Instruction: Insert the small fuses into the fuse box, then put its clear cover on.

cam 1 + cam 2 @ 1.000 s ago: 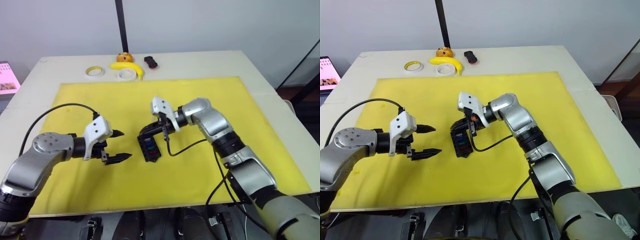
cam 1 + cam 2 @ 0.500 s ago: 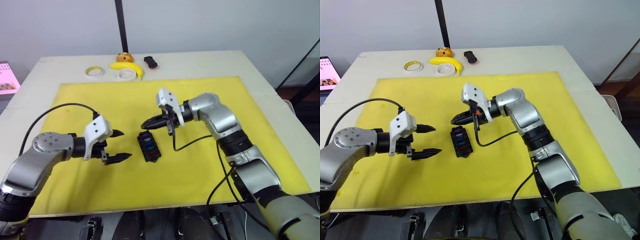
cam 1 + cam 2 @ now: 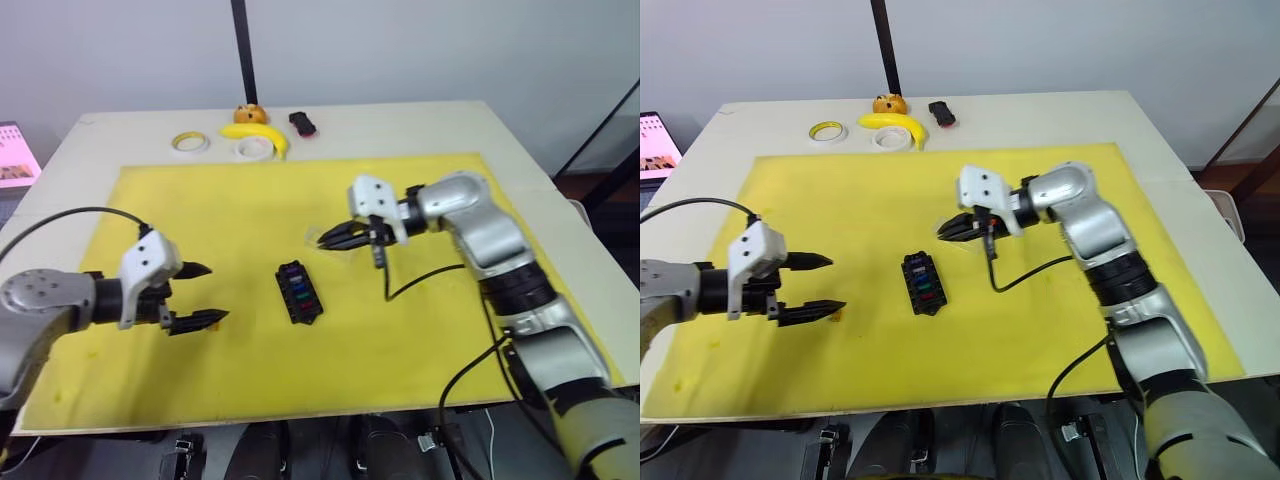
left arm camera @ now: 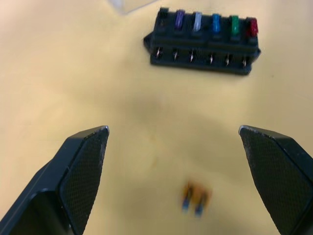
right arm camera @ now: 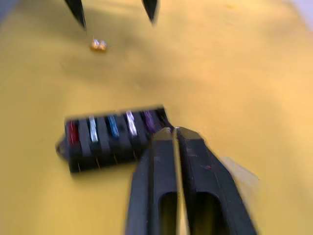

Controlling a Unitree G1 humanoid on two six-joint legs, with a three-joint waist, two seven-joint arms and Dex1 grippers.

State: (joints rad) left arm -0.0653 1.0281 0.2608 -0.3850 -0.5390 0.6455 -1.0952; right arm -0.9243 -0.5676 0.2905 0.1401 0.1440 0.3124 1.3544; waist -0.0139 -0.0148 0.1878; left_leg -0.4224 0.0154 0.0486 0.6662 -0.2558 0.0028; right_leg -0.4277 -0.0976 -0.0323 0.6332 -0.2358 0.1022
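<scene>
The black fuse box [image 3: 298,292] lies in the middle of the yellow mat [image 3: 420,330]. It holds purple, grey, blue, green and red small fuses [image 4: 215,23] in one row, and the slot at the end beside the purple one is empty. A loose orange fuse [image 4: 195,198] lies on the mat between the fingers of my open left gripper [image 3: 215,292], left of the box. My right gripper [image 3: 322,240] is shut with nothing seen in it, just behind and right of the box. The clear cover [image 3: 947,229] lies flat on the mat at its tips.
At the table's far edge lie two tape rolls [image 3: 188,143], a banana [image 3: 256,134], an orange object [image 3: 247,113] and a small black-and-red gadget [image 3: 302,123]. A black pole [image 3: 240,50] rises behind them. A screen [image 3: 14,160] sits at the far left.
My right gripper has pulled back from the fuse box toward the rear right, shut. My left gripper has drifted left, away from the box, still open.
</scene>
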